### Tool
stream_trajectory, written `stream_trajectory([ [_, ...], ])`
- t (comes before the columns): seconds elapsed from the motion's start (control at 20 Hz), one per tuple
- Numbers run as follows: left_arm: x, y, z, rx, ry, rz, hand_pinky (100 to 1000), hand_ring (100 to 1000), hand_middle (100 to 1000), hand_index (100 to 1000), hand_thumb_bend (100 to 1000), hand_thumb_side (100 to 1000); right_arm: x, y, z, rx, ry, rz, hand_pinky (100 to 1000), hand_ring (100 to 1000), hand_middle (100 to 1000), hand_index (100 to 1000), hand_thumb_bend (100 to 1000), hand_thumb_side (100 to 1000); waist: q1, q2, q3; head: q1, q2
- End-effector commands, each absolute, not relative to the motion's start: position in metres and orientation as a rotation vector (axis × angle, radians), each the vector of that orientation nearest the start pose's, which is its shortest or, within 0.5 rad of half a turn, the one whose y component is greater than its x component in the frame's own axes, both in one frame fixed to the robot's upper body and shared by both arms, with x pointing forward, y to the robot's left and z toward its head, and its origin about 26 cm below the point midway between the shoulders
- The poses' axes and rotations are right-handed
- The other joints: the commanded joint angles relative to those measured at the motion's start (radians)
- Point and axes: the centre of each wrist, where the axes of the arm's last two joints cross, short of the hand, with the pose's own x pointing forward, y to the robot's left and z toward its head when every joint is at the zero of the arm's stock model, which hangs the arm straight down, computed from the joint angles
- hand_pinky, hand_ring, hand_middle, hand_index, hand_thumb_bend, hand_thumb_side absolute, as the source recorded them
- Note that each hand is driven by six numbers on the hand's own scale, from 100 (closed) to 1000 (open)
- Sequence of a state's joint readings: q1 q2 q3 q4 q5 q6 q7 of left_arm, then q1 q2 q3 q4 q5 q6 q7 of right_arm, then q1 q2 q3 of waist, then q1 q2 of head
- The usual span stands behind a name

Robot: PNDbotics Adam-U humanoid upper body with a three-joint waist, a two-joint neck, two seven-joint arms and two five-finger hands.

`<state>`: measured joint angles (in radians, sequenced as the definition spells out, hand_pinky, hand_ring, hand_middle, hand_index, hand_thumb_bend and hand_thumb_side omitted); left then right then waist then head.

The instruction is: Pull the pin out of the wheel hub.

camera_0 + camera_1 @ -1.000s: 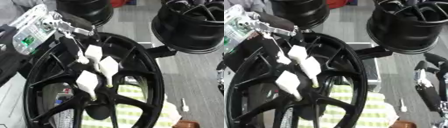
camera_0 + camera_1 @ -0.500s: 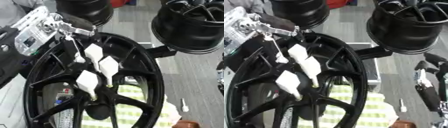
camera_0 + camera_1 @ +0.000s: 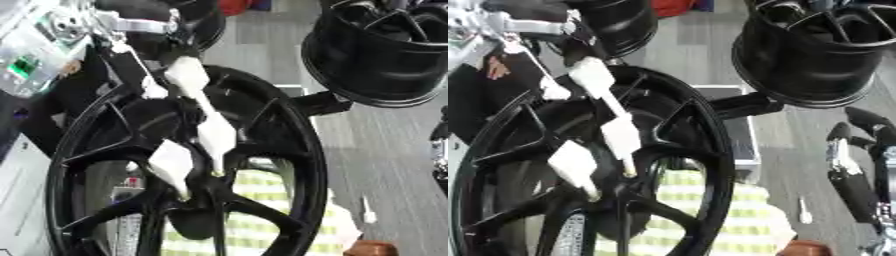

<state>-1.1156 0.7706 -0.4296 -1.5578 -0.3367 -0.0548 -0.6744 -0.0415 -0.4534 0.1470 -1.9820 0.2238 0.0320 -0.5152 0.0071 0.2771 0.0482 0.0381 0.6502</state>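
Note:
A large black spoked wheel [image 3: 289,150] stands tilted in the middle, its hub [image 3: 197,200] low in the picture. My left hand [image 3: 216,132], black with white pads, reaches in from the upper left. A finger and the thumb [image 3: 171,160] come together just above the hub, pinching a long white pin [image 3: 214,173] with a block-shaped head. The pin is in plain view. My right hand [image 3: 846,165] rests open at the right edge, fingers up, away from the wheel.
Two other black rims stand behind, one at the top right [image 3: 376,50] and one at the top left [image 3: 188,20]. A yellow-and-white striped cloth [image 3: 254,200] lies under the wheel. A small white thing [image 3: 367,215] lies on the grey floor.
The upper part of my left hand has lifted slightly; its fingertips have risen too, lifting the white pin. The wheel and my right hand have not moved.

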Motion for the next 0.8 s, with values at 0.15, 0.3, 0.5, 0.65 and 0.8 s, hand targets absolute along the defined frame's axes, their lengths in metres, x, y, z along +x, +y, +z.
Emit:
stream_trajectory([
  [0.15, 0.349, 0.267, 0.418, -1.246, 2.569, 2.278, 534, 467, 308, 503, 100, 162, 0.264, -0.276, 0.129, -0.735, -2.093, 0.176, 725, 856, 796, 814, 100, 695, 0.002, -0.023, 0.012, -0.021, 0.001],
  [0.3, 0.344, 0.317, 0.423, -1.489, 2.739, 2.112, 538, 466, 307, 509, 100, 172, 0.263, -0.278, 0.129, -0.754, -2.09, 0.172, 726, 856, 796, 813, 100, 693, 0.005, -0.021, 0.022, -0.032, 0.001],
  [0.5, 0.343, 0.4, 0.416, -2.054, 2.887, 1.767, 546, 466, 356, 516, 100, 184, 0.262, -0.281, 0.128, -0.781, -2.09, 0.165, 726, 855, 796, 813, 100, 690, 0.008, -0.02, 0.032, -0.049, 0.001],
  [0.65, 0.341, 0.448, 0.402, -2.431, 2.861, 1.541, 549, 467, 362, 522, 100, 176, 0.263, -0.282, 0.129, -0.789, -2.093, 0.16, 726, 855, 796, 813, 100, 689, 0.006, -0.019, 0.037, -0.056, 0.001],
  [0.8, 0.34, 0.478, 0.385, -2.637, 2.814, 1.457, 552, 471, 371, 530, 100, 178, 0.263, -0.282, 0.129, -0.789, -2.094, 0.153, 726, 855, 796, 813, 100, 689, 0.003, -0.019, 0.043, -0.057, 0.0],
])
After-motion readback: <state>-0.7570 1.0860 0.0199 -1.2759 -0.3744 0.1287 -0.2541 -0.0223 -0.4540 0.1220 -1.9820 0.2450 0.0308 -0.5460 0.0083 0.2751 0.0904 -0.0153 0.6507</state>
